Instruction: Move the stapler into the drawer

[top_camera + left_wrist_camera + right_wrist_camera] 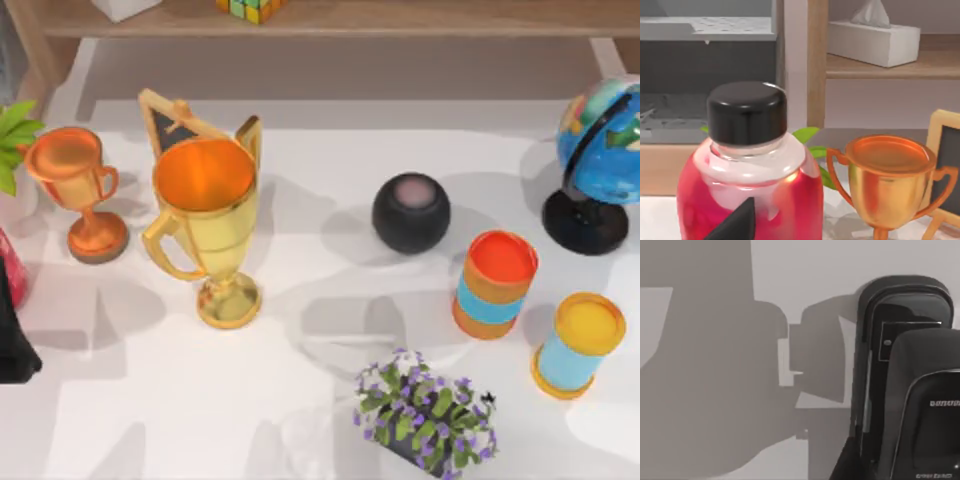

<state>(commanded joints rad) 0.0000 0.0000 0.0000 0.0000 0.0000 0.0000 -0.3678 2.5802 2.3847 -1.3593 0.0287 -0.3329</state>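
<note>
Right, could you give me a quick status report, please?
Left arm parked at table's left edge, by red bottle. Stapler on table, close before right wrist camera.

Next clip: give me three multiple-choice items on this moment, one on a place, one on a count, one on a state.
1. What stands at the top view's right edge?
A. globe
B. teapot
C. lamp

2. How many trophies stand on the table?
A. one
B. two
C. four

3. The red bottle is
A. capped
B. uncapped
C. lying down

Key: 1 A, the globe is cut by the right edge. 2 B, a gold trophy and a copper trophy. 3 A, a black cap sits on it.
</note>
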